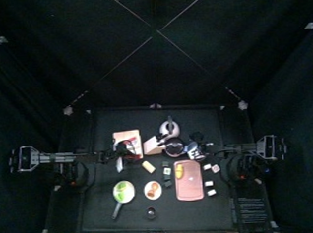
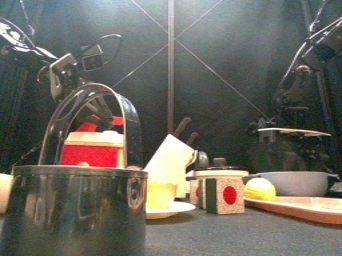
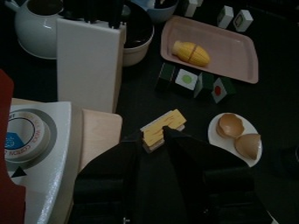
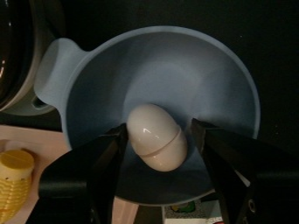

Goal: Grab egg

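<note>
Egg (image 4: pixel 156 136) lay inside pale blue bowl (image 4: pixel 105 83), toward the bench's right edge, between the spread jaws of right gripper (image 4: pixel 158 149), not yet pinched. Judged light, smooth, brittle; best taken gently across the narrow middle. Seen clearly only from right wrist; hidden in front view. Left gripper (image 3: pixel 166 144) seemed partly open.

A small black desk (image 1: pixel 99 215) is seen crowded with items. A pink tray (image 3: pixel 239 52) holding a corn cob (image 3: pixel 191 53) is set beside several small cartons (image 3: pixel 201 81). A white plate (image 3: pixel 219 140) bearing eggshells is placed near a butter piece (image 3: pixel 163 128). A blue bowl (image 4: pixel 222 79) is also noted.
</note>
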Available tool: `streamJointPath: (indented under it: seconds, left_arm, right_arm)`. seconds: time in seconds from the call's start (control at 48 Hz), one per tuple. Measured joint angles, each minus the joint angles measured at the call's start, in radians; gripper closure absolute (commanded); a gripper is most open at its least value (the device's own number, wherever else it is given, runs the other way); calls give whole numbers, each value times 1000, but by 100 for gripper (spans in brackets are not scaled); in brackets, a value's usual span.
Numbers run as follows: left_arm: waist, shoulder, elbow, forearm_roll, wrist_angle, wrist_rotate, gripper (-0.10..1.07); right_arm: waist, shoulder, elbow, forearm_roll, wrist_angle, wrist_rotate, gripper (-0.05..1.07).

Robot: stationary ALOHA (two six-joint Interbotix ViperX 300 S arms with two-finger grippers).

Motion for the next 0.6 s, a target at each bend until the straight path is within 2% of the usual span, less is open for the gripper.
streamJointPath:
  seconds: [0.146, 0.25, 0.604]
  left_arm:
    - [0, 0, 0, 0, 0, 2, 28]
    - [0, 0, 0, 0, 0, 2, 28]
    - [-2, -66, 29, 0, 0, 2, 28]
  right_arm:
    - [0, 0, -2, 0, 0, 0, 34]
    - [0, -2, -6, 2, 5, 0, 34]
    - [8, -120, -35, 8, 44, 5, 34]
